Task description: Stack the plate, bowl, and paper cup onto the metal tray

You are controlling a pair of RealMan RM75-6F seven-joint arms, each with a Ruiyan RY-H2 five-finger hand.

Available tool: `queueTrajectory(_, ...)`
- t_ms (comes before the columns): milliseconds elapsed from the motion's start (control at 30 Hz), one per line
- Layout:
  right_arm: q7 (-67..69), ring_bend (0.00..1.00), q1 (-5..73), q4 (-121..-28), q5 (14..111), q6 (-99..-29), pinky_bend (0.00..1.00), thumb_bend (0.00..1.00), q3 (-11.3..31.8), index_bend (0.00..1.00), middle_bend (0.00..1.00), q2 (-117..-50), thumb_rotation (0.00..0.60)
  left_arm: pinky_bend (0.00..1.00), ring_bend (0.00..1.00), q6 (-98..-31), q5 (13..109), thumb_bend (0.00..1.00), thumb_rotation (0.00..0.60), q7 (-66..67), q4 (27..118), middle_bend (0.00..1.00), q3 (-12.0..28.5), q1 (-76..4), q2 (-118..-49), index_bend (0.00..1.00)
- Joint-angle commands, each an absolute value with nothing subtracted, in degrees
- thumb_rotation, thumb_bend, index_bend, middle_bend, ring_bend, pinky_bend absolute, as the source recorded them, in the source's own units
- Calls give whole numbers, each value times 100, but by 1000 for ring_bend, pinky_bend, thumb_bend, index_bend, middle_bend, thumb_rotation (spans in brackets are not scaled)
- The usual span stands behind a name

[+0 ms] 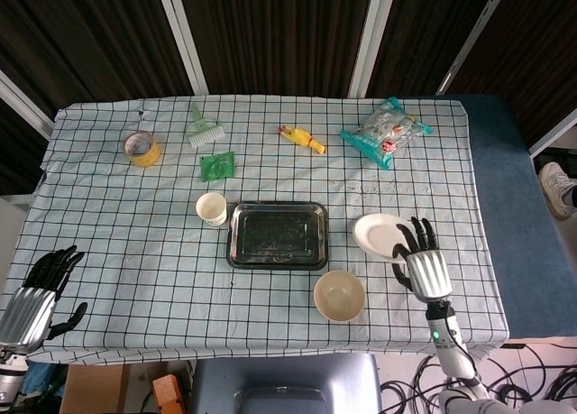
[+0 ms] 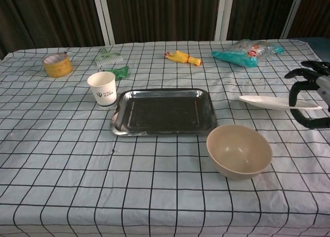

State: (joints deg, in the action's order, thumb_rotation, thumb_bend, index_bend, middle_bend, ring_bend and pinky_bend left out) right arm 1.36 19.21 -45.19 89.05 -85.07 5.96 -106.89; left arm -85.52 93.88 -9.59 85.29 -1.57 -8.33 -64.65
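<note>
Near the counter's right edge, the right robot hand (image 2: 311, 90) grips the round white paper plate (image 2: 273, 101) by its rim, its near edge tilted up above the cloth, presumably to carry it toward the rectangular metal tray (image 2: 164, 111) at mid-counter; the left robot hand (image 1: 41, 292) idles open at the front-left corner.

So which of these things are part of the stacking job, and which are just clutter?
Job: tray, plate held in the right hand, bowl, cup.

Clutter: tape, brush, green packet, yellow toy, snack bag. Left hand idle at the table's edge.
</note>
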Motion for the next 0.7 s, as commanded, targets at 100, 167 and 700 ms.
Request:
queueTrajectory(100, 238, 27, 1983, -4421, 8898, -8732, 0, 451, 754, 816, 198, -10776, 600, 73, 0, -8556, 9394, 366, 600, -975, 8522, 18, -158, -833, -6466, 0)
queueTrajectory(167, 255, 28, 2001, -4424, 8897, -8793, 0, 450, 786, 829, 198, -10778, 600, 73, 0, -8564, 9401, 366, 600, -979, 8520, 17, -159, -831, -6469, 0)
queueTrajectory(700, -112, 51, 2624, -4523, 8853, -8956, 0, 450, 1307, 881, 228, -10630, 600, 73, 0, -8570, 9403, 364, 600, -1024, 8501, 15, -152, -836, -6470, 0)
